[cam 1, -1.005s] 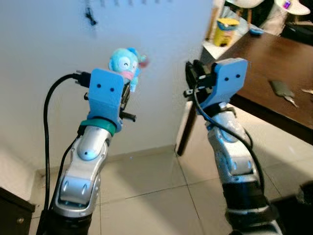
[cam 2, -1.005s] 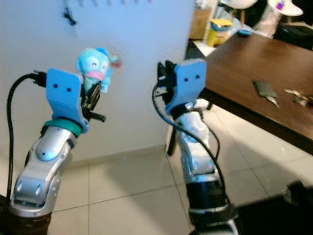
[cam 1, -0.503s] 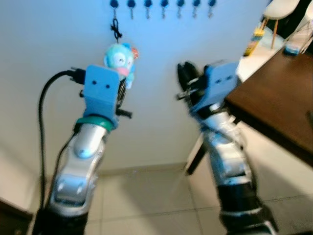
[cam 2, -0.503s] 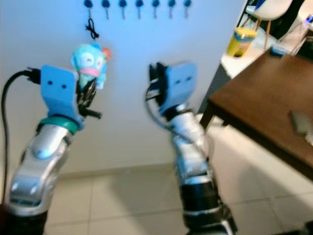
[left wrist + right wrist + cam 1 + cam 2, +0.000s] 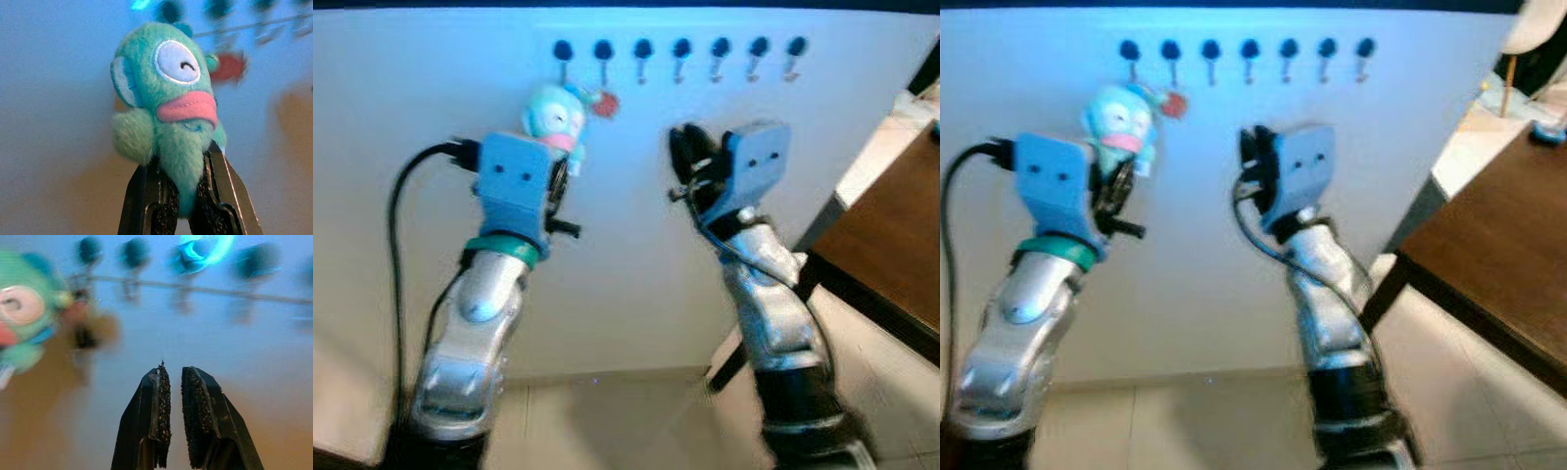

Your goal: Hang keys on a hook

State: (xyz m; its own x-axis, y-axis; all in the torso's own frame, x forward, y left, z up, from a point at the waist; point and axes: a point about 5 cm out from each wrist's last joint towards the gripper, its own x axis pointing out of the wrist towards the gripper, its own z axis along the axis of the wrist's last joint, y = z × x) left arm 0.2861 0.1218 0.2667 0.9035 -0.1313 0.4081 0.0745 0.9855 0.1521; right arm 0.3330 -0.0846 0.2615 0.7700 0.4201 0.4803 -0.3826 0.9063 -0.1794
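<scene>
Pinched the bottom of a little teal plush toy in the left gripper, with the two black fingers squeezed in on each side of it. Held it standing straight up, head on top and pink mouth facing out, in the upper left of the head views. Could not make out any keys or a ring. Saw just a blurry red blob right beside the toy's head. Could not tell if that blob was hanging on anything.

Held the right gripper up in the middle of the frame, with its fingers nearly together, just a thin gap between them, and nothing inside.

Faced a pale wall with a row of seven dark hooks running across the top of the frame. Found the toy just below the two hooks at the left end of that row, near them. Spotted the corner of a dark brown worktop at the right edge, well apart from all of this.

Looked like a job for the left arm, the one nearer those end hooks and the one with the toy. Probably called for a push up and in toward the wall, so the top of the toy could catch on a hook. Hard to aim, though, with the loop hidden and the picture blurry.
</scene>
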